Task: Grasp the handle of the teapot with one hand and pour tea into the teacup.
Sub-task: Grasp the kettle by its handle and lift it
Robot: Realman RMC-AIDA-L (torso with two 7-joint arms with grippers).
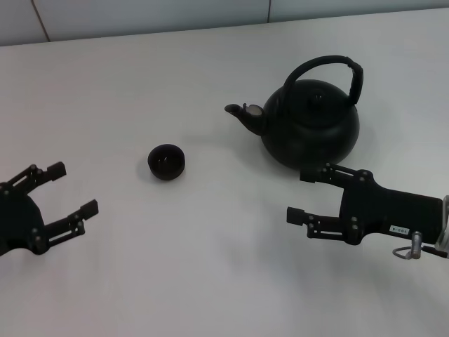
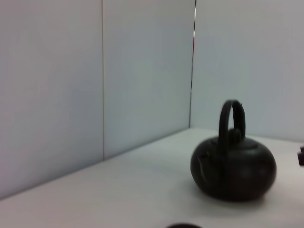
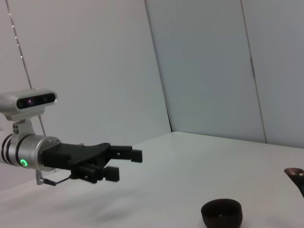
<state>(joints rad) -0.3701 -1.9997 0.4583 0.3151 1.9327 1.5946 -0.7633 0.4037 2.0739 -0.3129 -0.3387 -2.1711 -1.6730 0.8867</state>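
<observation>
Head view: I see the teapot [image 1: 312,123] at one o'clock, spout toward the teacup [image 1: 166,161] at ten o'clock; right gripper [image 1: 303,194] gaping empty just below the teapot; left gripper [image 1: 76,188] gaping empty at eight o'clock. Left wrist: handle [image 2: 232,118] upright. Right wrist: teacup [image 3: 221,213] near the left gripper [image 3: 124,164].

The teacup [image 1: 166,161] sits left of the teapot [image 1: 311,121], well apart.

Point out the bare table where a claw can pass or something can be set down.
Widest bare stretch: the near table between the open left claw and open right claw. The gap between teacup and teapot spout is also free, as is the far strip behind the cup. Tightest spot: right claw sits just before the teapot.
</observation>
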